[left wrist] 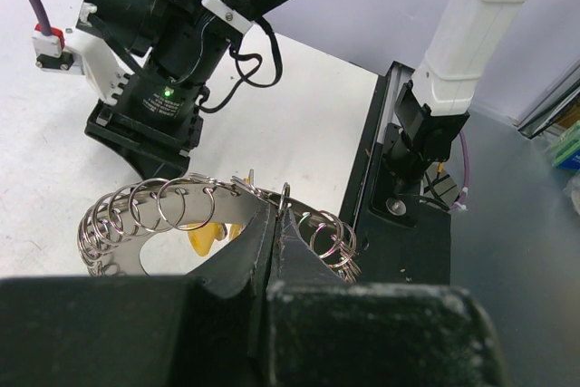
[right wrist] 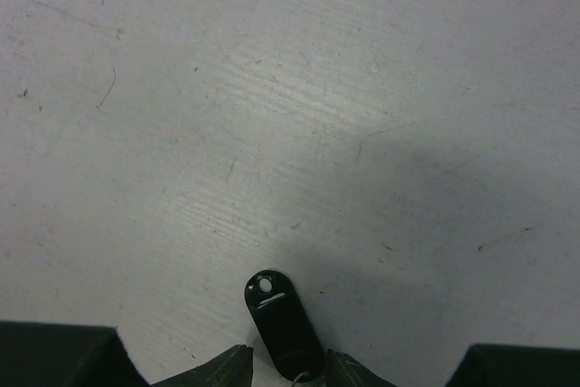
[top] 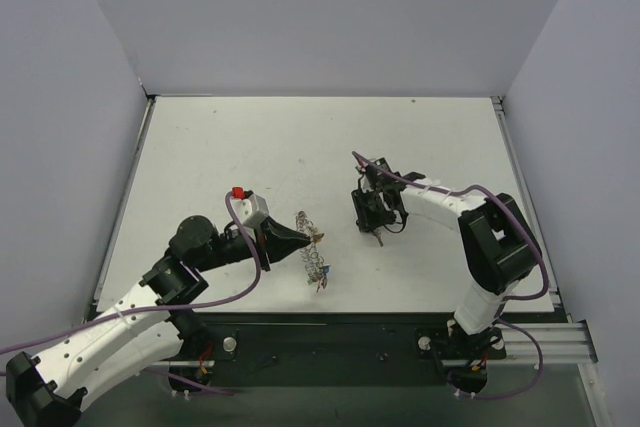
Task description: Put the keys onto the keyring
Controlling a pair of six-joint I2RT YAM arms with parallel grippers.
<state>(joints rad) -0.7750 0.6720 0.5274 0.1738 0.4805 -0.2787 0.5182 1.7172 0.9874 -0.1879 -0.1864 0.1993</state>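
Left pincer [left wrist: 272, 224] clamped shut on keyring [left wrist: 163, 210] rim, mid-worktop [top: 300, 147]. Dark-headed key [right wrist: 281, 319] sits between right pincer [right wrist: 288, 369] fingers; can't tell if gripped or loose

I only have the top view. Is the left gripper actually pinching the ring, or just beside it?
Observer: Pinching. The left wrist view shows the left gripper shut on the rim of the large silvery coil-rimmed metal keyring.
Operator: And the other arm?
Observer: The right wrist view shows a small dark oblong plastic key head with a hole between the fingertips of the right gripper; clamped or not, I cannot tell.
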